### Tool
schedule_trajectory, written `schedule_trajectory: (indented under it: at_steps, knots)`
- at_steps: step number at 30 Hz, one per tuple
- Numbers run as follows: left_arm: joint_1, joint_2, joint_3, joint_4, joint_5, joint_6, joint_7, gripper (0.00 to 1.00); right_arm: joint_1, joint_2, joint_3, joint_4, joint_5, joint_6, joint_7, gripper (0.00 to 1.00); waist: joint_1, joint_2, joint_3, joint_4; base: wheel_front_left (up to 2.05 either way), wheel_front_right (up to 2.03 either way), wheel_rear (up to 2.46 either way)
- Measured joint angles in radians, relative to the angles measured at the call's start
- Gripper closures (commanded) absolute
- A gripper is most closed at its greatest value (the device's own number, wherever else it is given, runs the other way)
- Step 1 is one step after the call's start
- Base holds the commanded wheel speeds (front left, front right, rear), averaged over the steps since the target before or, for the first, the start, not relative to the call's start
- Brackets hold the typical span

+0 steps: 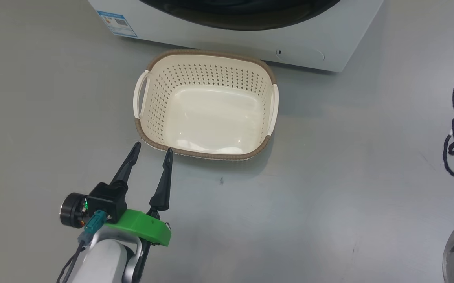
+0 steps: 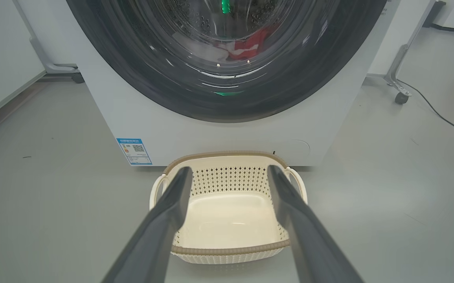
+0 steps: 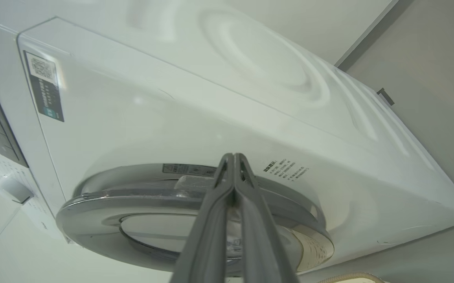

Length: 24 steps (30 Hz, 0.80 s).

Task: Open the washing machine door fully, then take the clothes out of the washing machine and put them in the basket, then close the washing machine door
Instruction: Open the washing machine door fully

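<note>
In the head view, the left gripper (image 1: 153, 147) is seen with its jaws spread wide and nothing between them. Its tips are just beside the near rim of the basket (image 1: 207, 154), which stands empty on the smooth grey floor (image 1: 329, 177) close before the machine (image 1: 309, 47). The basket is of cream plastic, rounded at the corners, with perforated walls and a brown woven-look rim; it is judged light and rigid. In the left wrist view, the door (image 2: 132, 78) is shown shut: a glossy black ring round bulging clear glass. Through the glass the clothes (image 2: 250, 45) are made out, red with white, lying in the perforated steel drum. They are judged soft, light and limp, best pinched at a raised fold. In the right wrist view, the right gripper (image 3: 232, 157) is seen with its fingers pressed together on nothing, pointed at the door's grey edge; contact cannot be told. The door is judged stiff, hinged and slippery on its face, so it is better hooked at its rim than pinched.
</note>
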Motion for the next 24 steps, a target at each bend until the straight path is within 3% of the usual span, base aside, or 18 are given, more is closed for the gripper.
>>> schedule_trajectory:
  at_steps: [24]
  knots:
    - [-0.078, -0.004, -0.05, -0.014, -0.038, 0.0, 0.0, 0.0, -0.298, -0.019, 0.049, 0.131, 0.023, -0.043, 0.151, 1.0, 0.0001, 0.0, 0.135, 0.077, 0.0, 0.0, 0.0]
